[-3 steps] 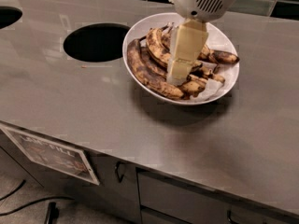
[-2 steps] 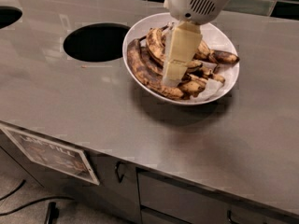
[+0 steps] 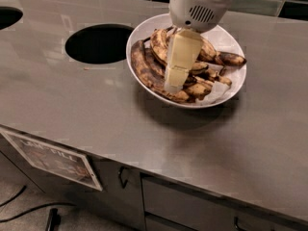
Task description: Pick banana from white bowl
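Note:
The white bowl (image 3: 231, 40) stands on the steel counter, right of centre, full of overripe bananas. The banana (image 3: 158, 43), yellower with brown-black speckles, curves along the bowl's upper left, just inside a darker brown long banana (image 3: 141, 70) at the left rim. My gripper (image 3: 174, 83) hangs from its white wrist housing (image 3: 199, 6) at a slant over the bowl. Its cream tip is above the bananas at the bowl's middle, just right of the banana, and it hides part of the pile.
A short blackened banana (image 3: 233, 59) lies at the bowl's right rim. A round hole (image 3: 98, 43) opens in the counter left of the bowl, and another (image 3: 7, 17) at the far left. Cabinet fronts with a label (image 3: 50, 159) are below the counter's front edge.
My gripper has shifted a little to the left and slightly lower over the bowl. The bananas and the bowl have not moved.

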{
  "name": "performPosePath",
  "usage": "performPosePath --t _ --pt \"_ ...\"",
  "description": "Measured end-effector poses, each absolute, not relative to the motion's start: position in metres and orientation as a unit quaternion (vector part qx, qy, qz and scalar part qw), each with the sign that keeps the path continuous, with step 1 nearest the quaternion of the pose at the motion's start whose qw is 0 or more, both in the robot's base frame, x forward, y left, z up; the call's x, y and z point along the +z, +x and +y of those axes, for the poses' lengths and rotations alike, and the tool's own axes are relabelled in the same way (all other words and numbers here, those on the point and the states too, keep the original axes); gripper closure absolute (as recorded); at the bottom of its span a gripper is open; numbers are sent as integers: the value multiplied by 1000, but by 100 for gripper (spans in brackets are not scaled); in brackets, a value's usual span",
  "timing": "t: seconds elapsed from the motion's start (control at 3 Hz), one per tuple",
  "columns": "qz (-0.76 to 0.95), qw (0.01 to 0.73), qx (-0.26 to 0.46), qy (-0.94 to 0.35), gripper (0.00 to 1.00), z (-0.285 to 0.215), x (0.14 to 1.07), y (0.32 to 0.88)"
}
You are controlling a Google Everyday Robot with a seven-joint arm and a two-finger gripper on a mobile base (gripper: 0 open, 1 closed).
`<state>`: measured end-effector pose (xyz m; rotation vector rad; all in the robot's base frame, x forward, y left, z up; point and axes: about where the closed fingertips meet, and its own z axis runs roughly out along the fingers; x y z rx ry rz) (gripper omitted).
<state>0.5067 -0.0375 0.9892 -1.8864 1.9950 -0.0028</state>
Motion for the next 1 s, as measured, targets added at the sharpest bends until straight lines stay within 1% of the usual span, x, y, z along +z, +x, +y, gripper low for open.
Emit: performPosePath --t 0.33,1.0 --pt "736 178 -4 -653 0 -40 980 514" --pt "745 182 4 -642 0 -40 978 515"
